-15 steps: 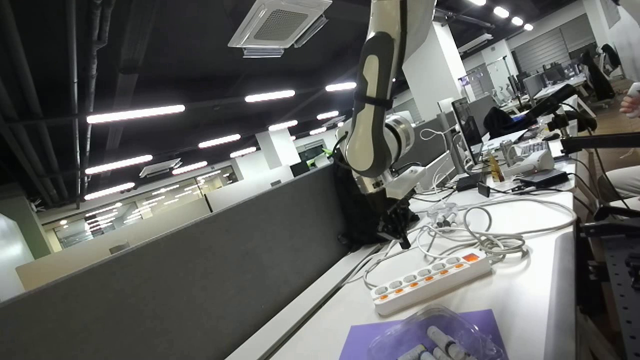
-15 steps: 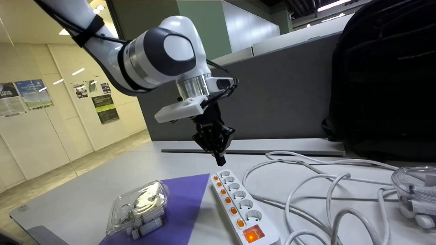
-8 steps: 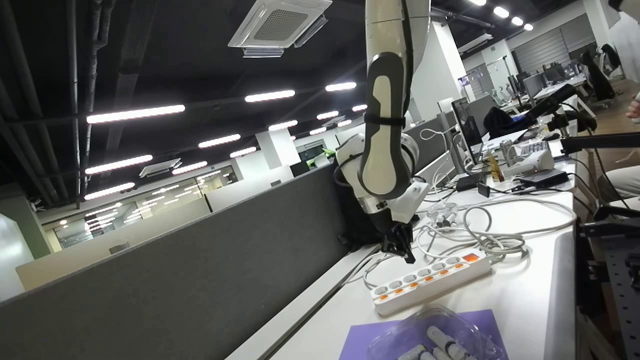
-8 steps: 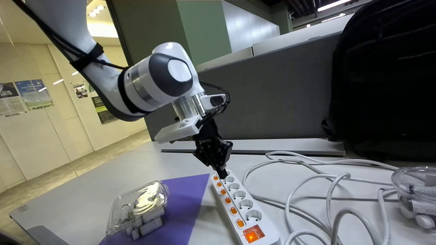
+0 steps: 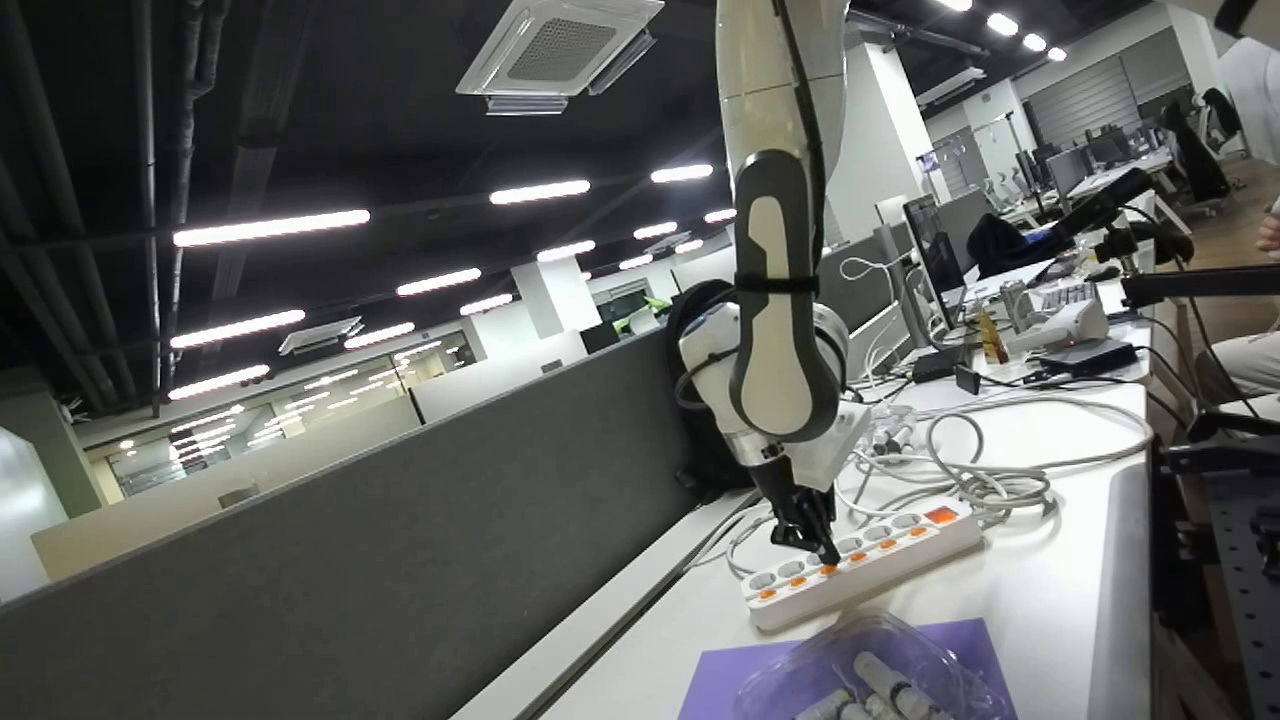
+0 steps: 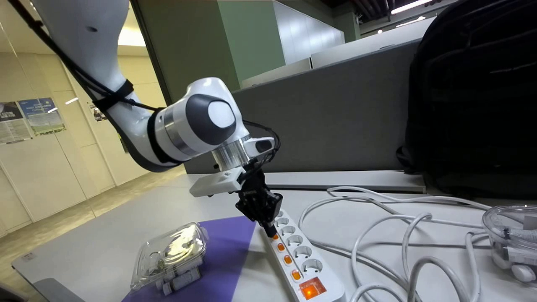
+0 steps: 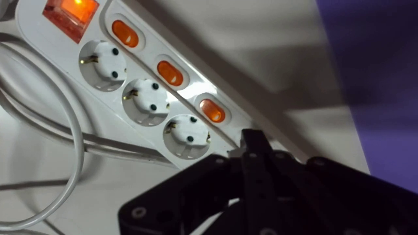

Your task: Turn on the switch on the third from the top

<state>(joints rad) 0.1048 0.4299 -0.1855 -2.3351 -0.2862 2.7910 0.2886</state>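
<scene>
White plastic power strip (image 6: 295, 253) rests on the desk (image 6: 126, 222) at the lower centre of an exterior view, its near end cropped by the bottom edge, as my gripper (image 6: 270, 231) stands at the third switch (image 6: 275, 237) from the top, fingers (image 7: 256, 140) pressed together. A purple sheet (image 6: 228, 247), a clear clamshell box (image 6: 168, 256) partly over it, lies at lower left; a black backpack (image 6: 474, 100) fills the upper right, and a clear plastic tub (image 6: 509, 239) is cut off at the right edge. My gripper covers the switch side of the strip's top end there. In the wrist view, looped cable (image 7: 79, 147) crowds the socket side at left, and my fingers mask the third switch itself; whether they touch it, I cannot tell.
</scene>
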